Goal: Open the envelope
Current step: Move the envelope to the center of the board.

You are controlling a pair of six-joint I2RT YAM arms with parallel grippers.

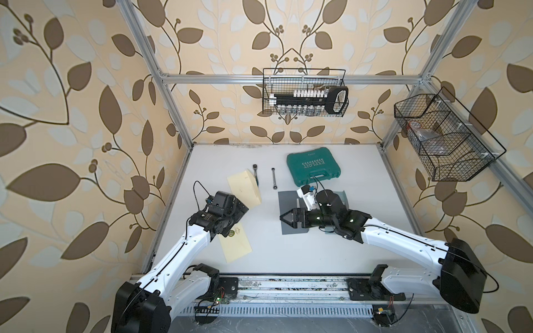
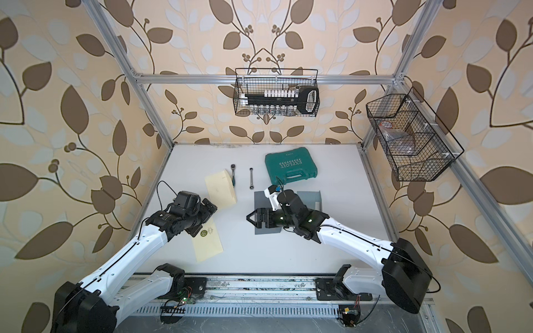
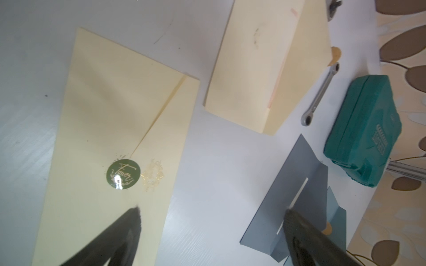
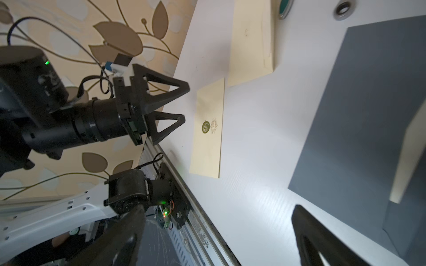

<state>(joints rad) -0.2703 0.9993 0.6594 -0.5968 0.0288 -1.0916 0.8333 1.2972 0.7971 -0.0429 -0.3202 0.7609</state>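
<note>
Grey envelope (image 1: 287, 201) flap up, looks opened; stickered cream envelope (image 1: 235, 245) sealed.
Right pincer (image 1: 282, 218) over grey envelope, left pincer (image 4: 185, 103) by stickered cream envelope; both apart, empty, green sticker (image 3: 123, 173) intact.

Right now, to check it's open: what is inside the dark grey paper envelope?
In the dark grey paper envelope a pale cream strip, probably a card, shows; grey paper covers the rest.

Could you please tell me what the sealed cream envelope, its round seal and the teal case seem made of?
The cream envelope: matte paper, probably; thin, flat, sharply folded flap. The round seal: glossy sticker, gold lettering; it glints. The teal case: likely moulded plastic; rounded edges, moulded-in handle.
</note>
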